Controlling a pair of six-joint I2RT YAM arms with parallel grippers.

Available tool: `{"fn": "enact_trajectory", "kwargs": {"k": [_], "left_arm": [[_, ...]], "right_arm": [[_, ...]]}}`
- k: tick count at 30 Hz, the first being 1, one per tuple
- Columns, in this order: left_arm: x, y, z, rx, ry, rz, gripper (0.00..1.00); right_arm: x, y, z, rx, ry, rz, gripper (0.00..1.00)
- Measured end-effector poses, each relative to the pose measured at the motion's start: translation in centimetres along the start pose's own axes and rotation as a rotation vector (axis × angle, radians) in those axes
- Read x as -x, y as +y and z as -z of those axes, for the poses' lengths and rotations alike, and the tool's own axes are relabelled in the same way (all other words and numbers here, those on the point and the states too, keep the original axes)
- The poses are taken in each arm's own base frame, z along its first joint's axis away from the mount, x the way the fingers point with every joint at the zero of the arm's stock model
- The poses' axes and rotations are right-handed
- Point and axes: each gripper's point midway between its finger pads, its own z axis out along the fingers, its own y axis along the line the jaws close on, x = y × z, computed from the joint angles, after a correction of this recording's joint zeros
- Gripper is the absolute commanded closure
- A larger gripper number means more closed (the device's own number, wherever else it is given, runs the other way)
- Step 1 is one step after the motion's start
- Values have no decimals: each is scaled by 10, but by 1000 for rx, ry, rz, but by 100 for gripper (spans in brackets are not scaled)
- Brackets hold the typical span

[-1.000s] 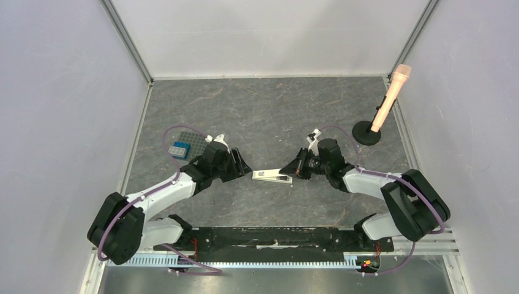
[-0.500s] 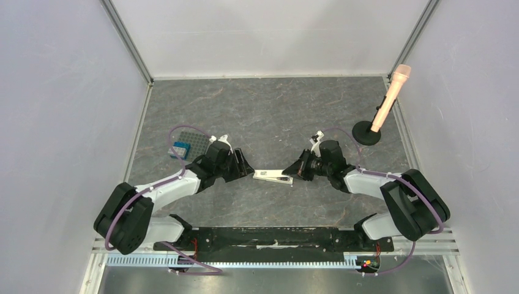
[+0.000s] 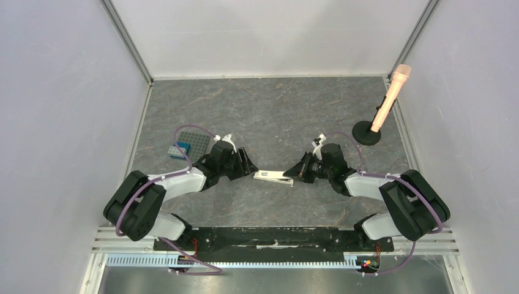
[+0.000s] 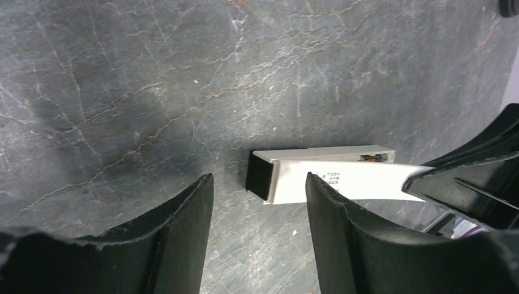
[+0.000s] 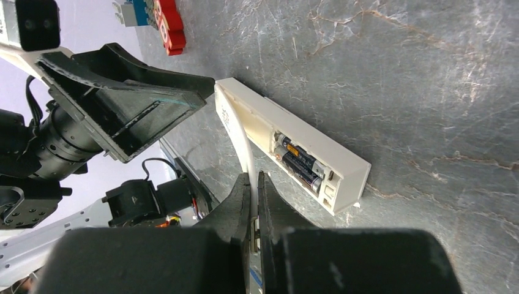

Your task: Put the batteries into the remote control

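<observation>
Batteries (image 5: 300,162), two in number, lie side by side in the open bay of the remote control (image 5: 346,180), dark with orange marks; only the right wrist camera shows them clearly, the overhead view does not show them, and the left wrist camera catches just a speck of orange. One remote rests flat on the grey table (image 3: 263,110), between the two grippers. The right gripper (image 5: 253,179) is pressed together on the thin white battery cover (image 5: 240,141), which bends up from the remote's far end; the cover's lower stretch is lost between the pads. The left gripper (image 3: 248,166) stands spread, fingers (image 4: 177,239) apart with nothing between them, and the remote's dark end lies just beyond their tips; whether it touches them I cannot tell. One pink microphone (image 3: 390,92) stands on its black base at the table's far right edge. One grey studded plate (image 3: 197,141) lies behind the left arm, partly hidden by it, with a blue brick (image 3: 179,149) at its edge. A red toy (image 5: 170,27) is cut off at the top of the right wrist view.
</observation>
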Motion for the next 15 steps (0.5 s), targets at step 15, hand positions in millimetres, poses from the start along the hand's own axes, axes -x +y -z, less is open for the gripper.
{"fn": "enact_trajectory", "kwargs": {"k": [15], "left_arm": [[-7, -1, -14, -17, 59, -40, 43]], "right_arm": [[3, -9, -2, -56, 4, 64, 97]]}}
